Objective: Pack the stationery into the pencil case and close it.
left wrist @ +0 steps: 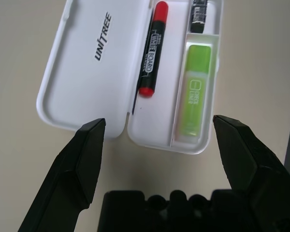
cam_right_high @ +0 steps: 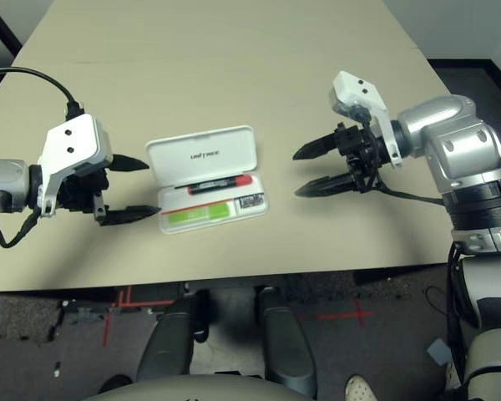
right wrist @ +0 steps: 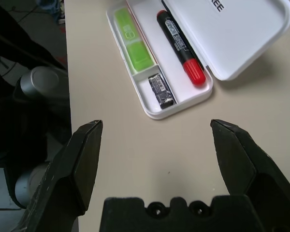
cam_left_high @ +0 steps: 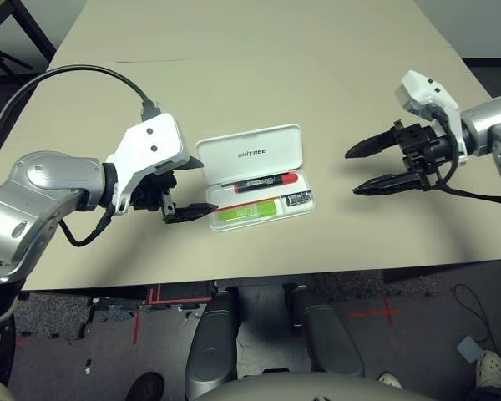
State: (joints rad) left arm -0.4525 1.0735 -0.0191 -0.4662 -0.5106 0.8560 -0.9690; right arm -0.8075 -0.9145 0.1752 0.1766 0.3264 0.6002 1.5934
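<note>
We see the pencil case (cam_left_high: 252, 194) open at mid-table, marker, highlighter and block inside; our left gripper (cam_left_high: 199, 189), wide open and empty, sits at its nine o'clock; our right gripper (cam_left_high: 349, 172), equally wide and empty, at three o'clock.

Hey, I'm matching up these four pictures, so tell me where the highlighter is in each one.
Left eye view: just below centre, the highlighter in the case's near compartment.
Right eye view: below and left of centre.
Left wrist view: right of centre, upright in the picture.
Right wrist view: upper left, slanting.
Shared landmark: the marker with its red cap, in the compartment alongside.
</note>
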